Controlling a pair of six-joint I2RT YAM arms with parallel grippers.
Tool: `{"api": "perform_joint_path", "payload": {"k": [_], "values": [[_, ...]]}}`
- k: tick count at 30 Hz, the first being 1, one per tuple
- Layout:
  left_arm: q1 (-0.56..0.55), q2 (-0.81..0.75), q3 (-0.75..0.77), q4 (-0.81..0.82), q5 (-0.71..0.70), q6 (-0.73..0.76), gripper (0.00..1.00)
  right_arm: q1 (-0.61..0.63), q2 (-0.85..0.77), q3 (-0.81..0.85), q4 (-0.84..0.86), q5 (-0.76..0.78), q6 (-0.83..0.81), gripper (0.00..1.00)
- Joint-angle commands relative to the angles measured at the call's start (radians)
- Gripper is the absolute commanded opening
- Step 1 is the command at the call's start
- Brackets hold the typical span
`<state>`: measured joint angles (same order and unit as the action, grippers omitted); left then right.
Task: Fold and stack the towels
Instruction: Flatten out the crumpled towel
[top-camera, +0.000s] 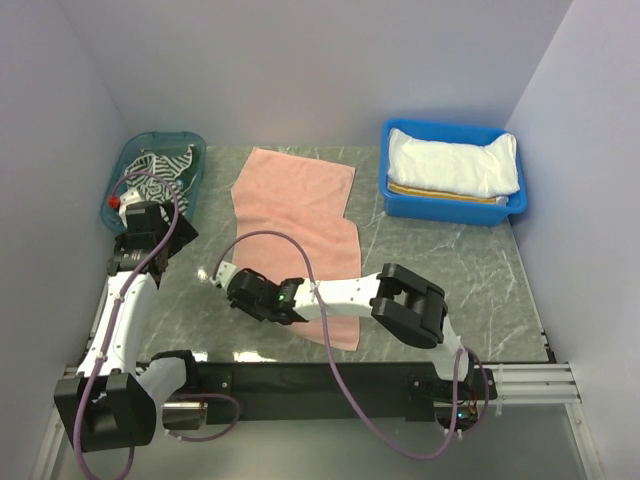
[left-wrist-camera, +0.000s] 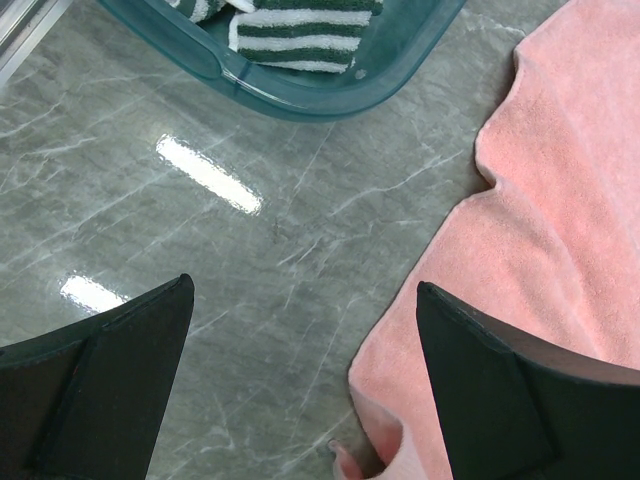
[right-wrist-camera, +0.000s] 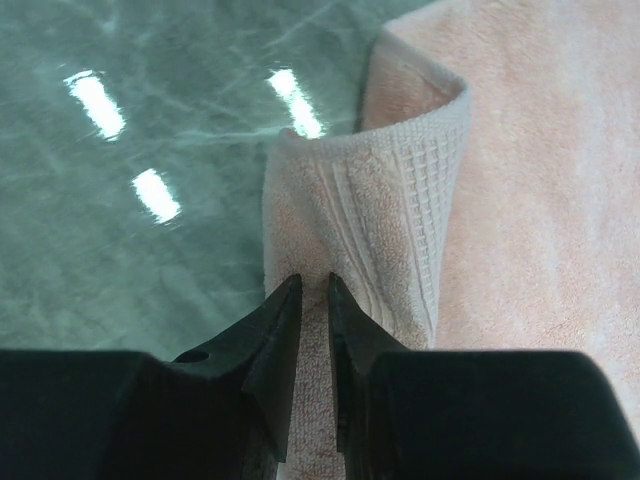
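The salmon pink towel lies spread in the middle of the table. My right gripper reaches across to its near left corner and is shut on it. In the right wrist view the jaws pinch the raised, curled corner. My left gripper is open and empty above bare table, just left of the towel's edge; its jaws stand wide apart. The dark-and-white striped towel lies crumpled in a teal bin. The white towel lies folded on the yellow-and-white striped one in a blue bin.
The teal bin stands at the back left, and its rim shows in the left wrist view. The blue bin stands at the back right. White walls enclose the grey marble table on three sides.
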<state>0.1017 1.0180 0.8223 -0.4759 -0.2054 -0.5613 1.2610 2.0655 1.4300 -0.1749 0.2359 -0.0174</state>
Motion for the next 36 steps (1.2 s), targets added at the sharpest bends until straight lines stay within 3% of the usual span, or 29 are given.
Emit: {"api": "perform_joint_path", "payload": {"k": [1,13,21,31,36], "values": [[0.006,-0.013,-0.005,0.026,0.017,0.015,0.99,-0.038,-0.016,-0.034,0.052,-0.003,0.065,0.24],[0.006,-0.009,-0.003,0.026,0.020,0.015,0.99,-0.084,-0.034,-0.085,0.052,-0.090,0.103,0.23],[0.007,-0.015,-0.003,0.030,0.021,0.015,0.99,0.014,-0.090,-0.108,0.029,-0.144,0.028,0.24],[0.009,-0.012,-0.006,0.030,0.027,0.018,0.99,0.087,-0.016,-0.054,-0.123,-0.426,-0.038,0.24],[0.007,-0.012,-0.011,0.042,0.063,0.023,0.99,0.112,-0.117,-0.045,-0.195,-0.558,-0.046,0.24]]}}
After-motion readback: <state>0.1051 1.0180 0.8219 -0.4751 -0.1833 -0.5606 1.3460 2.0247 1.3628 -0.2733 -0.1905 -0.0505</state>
